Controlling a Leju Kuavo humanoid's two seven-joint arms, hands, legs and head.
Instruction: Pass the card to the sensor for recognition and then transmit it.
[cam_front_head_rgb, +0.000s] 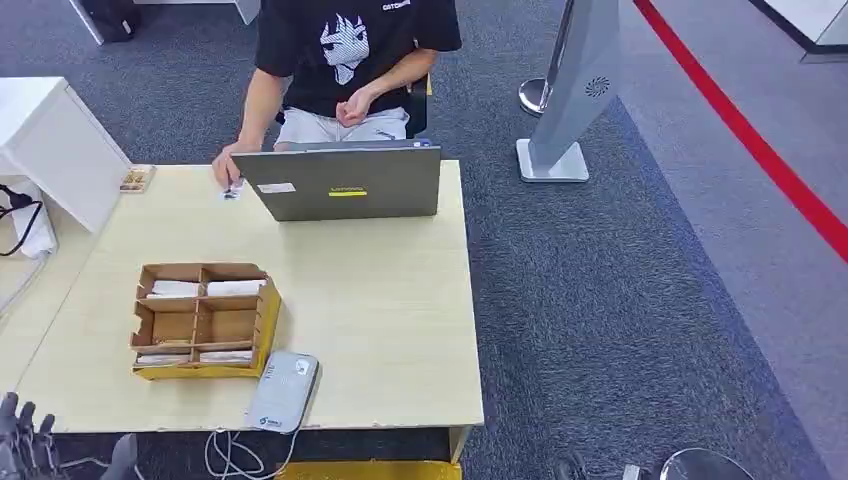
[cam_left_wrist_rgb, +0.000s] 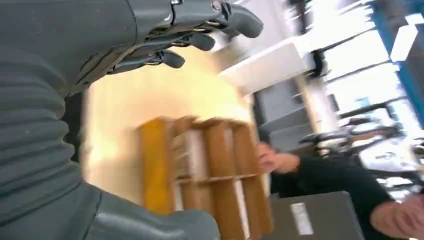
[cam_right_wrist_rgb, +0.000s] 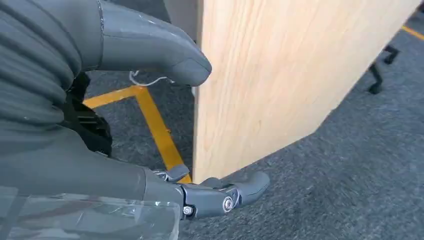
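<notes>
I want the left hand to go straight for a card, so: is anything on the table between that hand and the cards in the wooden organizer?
Nothing visible does. The left hand is at the table's near left corner, fingers apart and empty. Bare tabletop lies between it and the wooden organizer holding the cards. The grey sensor sits to the organizer's right, off that path.

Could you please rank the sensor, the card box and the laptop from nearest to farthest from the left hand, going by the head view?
From the left hand, at the table's near left corner:
1. Card box, on the table's left side, just ahead of the hand.
2. Sensor, at the near edge, right of the box.
3. Laptop, at the far edge, before the person.
</notes>
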